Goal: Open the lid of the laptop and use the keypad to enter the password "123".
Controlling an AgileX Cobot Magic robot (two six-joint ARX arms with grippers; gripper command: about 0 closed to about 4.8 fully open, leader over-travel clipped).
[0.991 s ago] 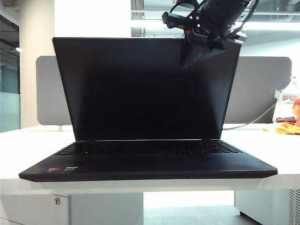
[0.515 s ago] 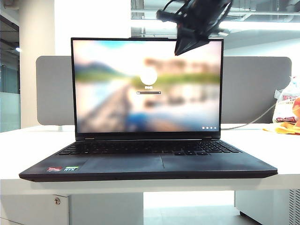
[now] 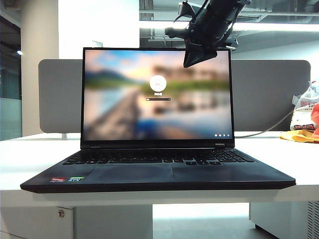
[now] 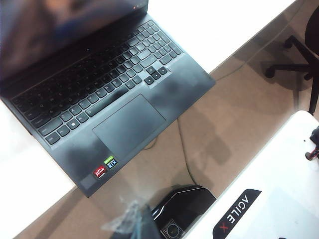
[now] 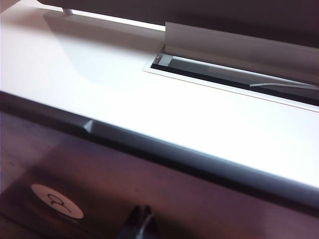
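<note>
With lid [image 3: 157, 92] upright, laptop [image 3: 157, 172] lies crosswise, right gripper [image 3: 198, 55] closed above.

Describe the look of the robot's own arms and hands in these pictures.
In the exterior view the right hand and its arm are black and angular, tapering to a wedge tip, with thin black cables looping above. The right wrist view shows only two slim dark fingertips pressed together. The left hand appears as a blurred dark-grey shape, too indistinct for detail. No markings can be made out on either.

keypad [image 3: 227, 157]: open from above | upright lid [image 3: 157, 89]: blocks behind | right gripper [image 3: 198, 54]: in front of screen, just below lid's top edge
</note>
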